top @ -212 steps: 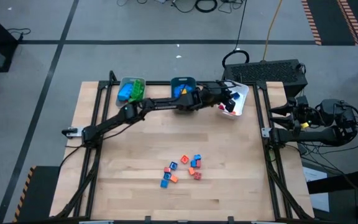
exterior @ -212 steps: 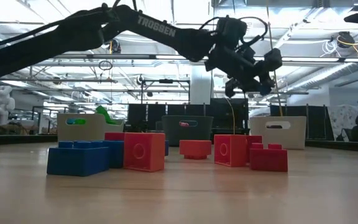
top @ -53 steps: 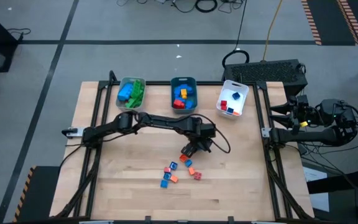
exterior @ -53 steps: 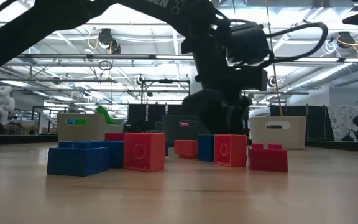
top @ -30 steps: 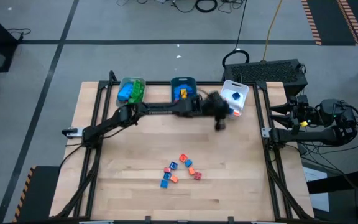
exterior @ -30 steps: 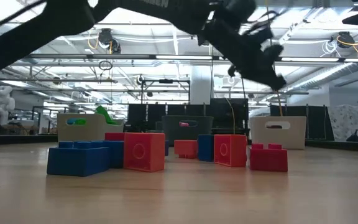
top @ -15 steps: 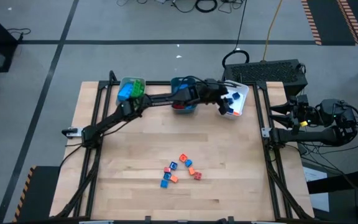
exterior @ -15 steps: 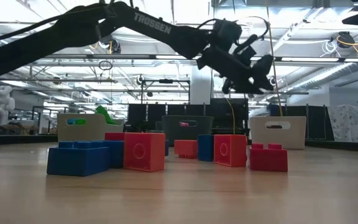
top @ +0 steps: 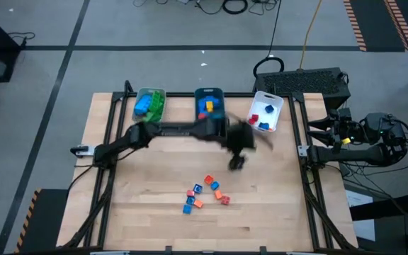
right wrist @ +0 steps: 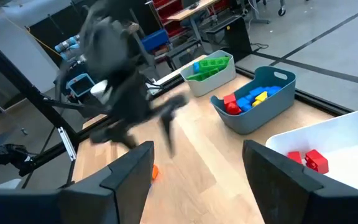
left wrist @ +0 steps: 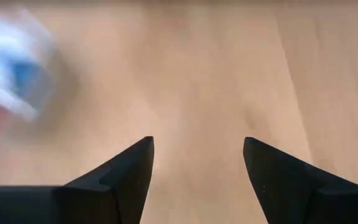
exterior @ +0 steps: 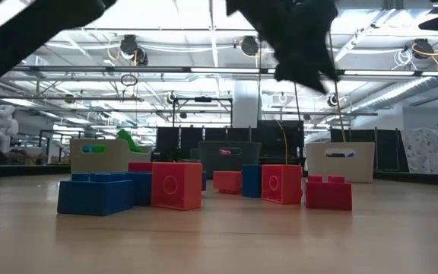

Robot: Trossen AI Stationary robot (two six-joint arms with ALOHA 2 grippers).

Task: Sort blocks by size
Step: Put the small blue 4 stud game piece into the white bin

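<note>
Left claw (left wrist: 197, 180) wide and empty over bare wood (left wrist: 185, 81) in its wrist view, overhead merely a blur.

Pale matt wooden table (top: 147, 198), glossy plastic blocks (exterior: 176, 185), smooth plastic trays (right wrist: 260, 99)

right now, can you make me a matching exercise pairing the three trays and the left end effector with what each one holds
Column one:
1. grey tray
2. teal tray
3. white tray
4. left end effector

Column two:
A. nothing, fingers apart over bare wood
B. green and blue blocks
C. a few small red and blue blocks
D. blue, yellow and red blocks

Pairs: 1-B, 2-D, 3-C, 4-A
</note>
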